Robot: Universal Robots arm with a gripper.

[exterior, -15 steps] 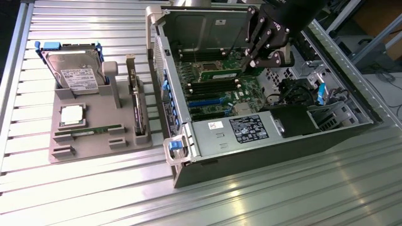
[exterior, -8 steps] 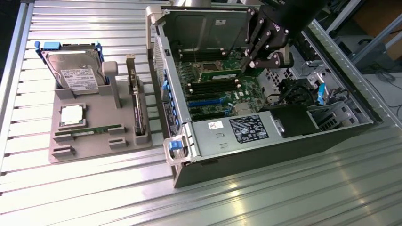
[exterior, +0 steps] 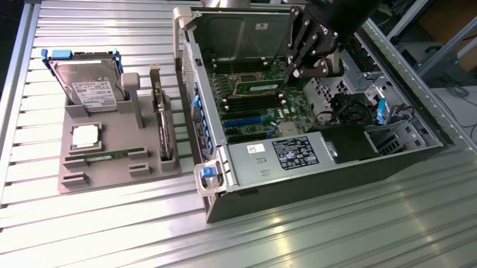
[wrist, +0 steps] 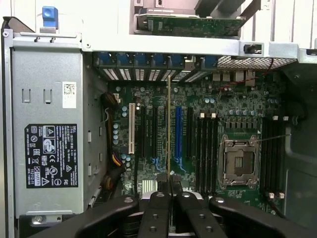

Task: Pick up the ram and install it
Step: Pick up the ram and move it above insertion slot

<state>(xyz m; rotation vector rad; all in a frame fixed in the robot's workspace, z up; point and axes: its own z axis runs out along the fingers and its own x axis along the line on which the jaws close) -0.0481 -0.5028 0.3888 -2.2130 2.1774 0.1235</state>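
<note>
Inside an open computer case (exterior: pixel 313 184) lying on a ribbed metal desk (exterior: pixel 335 234), the arm's claw (exterior: pixel 296 75) hangs over the motherboard (wrist: pixel 148 99) with its fingers closed tight on the ram (exterior: pixel 261 86). In the wrist view the claw (wrist: pixel 168 179) grips the ram (wrist: pixel 168 124) by one end. The stick shows edge-on as a thin line running straight out from the fingertips, above the expansion slots and just beside the blue slot (wrist: pixel 178 131).

The ram's long axis runs parallel to the dark memory slots (wrist: pixel 207 148), so its heading already looks right. Those slots lie off to one side of the held stick, toward the empty processor socket (wrist: pixel 240 161). By this reading, a sideways gap separates stick from seat. The ram appears clear of the board, though how high cannot be told.

A second green stick (exterior: pixel 104 155) stands on its long edge in the grey tray (exterior: pixel 75 184), well apart, at the exterior view's left.
</note>
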